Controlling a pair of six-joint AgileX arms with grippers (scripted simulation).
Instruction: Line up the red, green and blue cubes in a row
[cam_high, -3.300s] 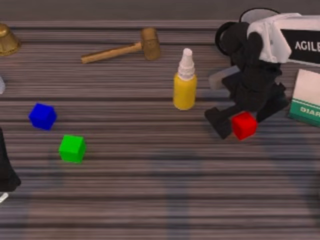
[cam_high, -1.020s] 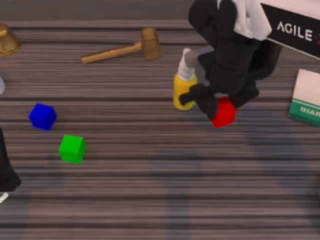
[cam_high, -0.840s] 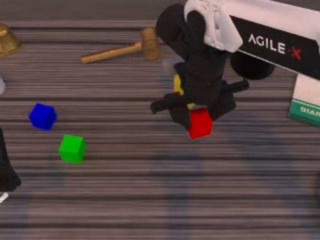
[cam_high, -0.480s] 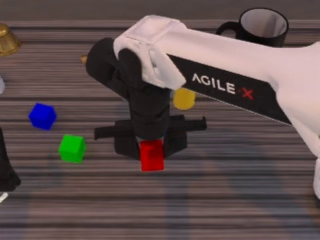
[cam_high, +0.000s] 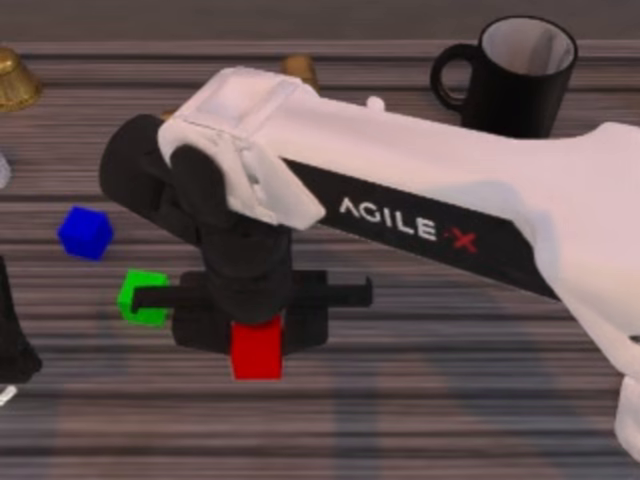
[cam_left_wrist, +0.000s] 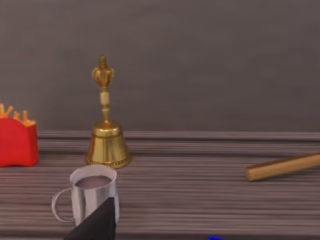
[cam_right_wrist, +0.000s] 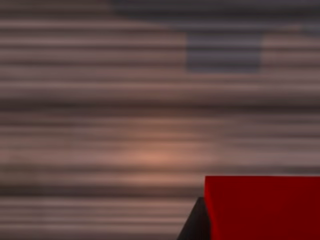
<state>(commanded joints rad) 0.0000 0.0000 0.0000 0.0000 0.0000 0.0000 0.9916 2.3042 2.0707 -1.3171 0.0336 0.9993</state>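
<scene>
My right gripper (cam_high: 256, 342) reaches across the table from the right and is shut on the red cube (cam_high: 256, 352), which it holds left of centre. In the right wrist view the red cube (cam_right_wrist: 262, 207) fills the corner beside one dark finger (cam_right_wrist: 196, 224), above the striped tabletop. The green cube (cam_high: 138, 296) sits just left of the gripper, partly covered by its body. The blue cube (cam_high: 85, 232) lies farther left and back; a sliver of the blue cube (cam_left_wrist: 215, 238) shows in the left wrist view. My left arm (cam_high: 12, 345) is parked at the left edge.
A black mug (cam_high: 520, 75) stands at the back right. A gold bell (cam_high: 15, 78) is at the back left. The hammer head (cam_high: 298, 68) and a bottle tip (cam_high: 375, 102) peek out behind my right arm. A silver mug (cam_left_wrist: 92, 197) and fries box (cam_left_wrist: 17, 142) appear in the left wrist view.
My right arm has carried the red cube from the table's right side leftward and toward the front, ending beside the green cube. The left arm has not moved.
</scene>
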